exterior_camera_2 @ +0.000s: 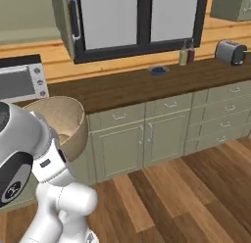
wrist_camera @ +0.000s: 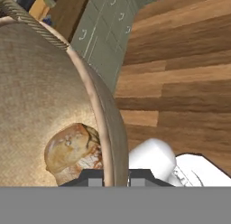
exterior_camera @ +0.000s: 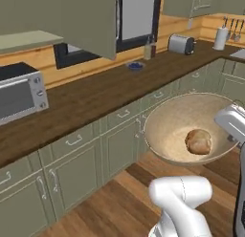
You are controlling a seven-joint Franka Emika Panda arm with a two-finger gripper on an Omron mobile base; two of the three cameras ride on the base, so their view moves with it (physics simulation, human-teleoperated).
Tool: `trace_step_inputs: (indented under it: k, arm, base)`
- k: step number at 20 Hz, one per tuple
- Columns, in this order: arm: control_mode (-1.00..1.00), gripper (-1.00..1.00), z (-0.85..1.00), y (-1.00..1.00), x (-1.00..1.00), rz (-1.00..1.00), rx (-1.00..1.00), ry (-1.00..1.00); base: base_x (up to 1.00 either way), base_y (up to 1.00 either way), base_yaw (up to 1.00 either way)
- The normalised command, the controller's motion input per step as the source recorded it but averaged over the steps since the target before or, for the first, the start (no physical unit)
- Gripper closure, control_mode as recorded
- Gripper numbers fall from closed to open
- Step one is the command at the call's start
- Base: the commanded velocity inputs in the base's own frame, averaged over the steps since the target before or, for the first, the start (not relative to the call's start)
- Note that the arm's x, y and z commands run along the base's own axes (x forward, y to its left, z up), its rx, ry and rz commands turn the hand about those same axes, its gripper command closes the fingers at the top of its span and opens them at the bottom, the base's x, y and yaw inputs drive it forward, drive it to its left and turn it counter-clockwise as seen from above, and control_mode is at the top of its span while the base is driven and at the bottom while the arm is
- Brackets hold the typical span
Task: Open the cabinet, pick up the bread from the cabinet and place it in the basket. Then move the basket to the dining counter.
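Basket is seen at the centre right of the left base view, lifted clear over the wooden floor, with the bread lying inside it. In the hand view the claw is clamped on the basket's rim, one tip on each side of the wall. The carrying step is judged to be in hand. A level carry to the dining counter is called for next, so that the bread is not tipped out.

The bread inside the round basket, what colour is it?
Tan-brown crust with paler patches; clearest in the hand view.
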Motion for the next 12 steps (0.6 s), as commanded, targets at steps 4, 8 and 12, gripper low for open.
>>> trace_step_inputs:
  k: [4, 8, 12]
  arm:
    - [1.00, 1.00, 0.00, 0.00, 0.00, 0.00, 0.00, 0.00]
    - [1.00, 1.00, 0.00, 0.00, 0.00, 0.00, 0.00, 0.00]
    - [1.00, 1.00, 0.00, 0.00, 0.00, 0.00, 0.00, 0.00]
  base:
    - [0.00, 0.00, -0.89]
    - [0.01, 0.00, -0.87]
    - [0.01, 0.00, -0.84]
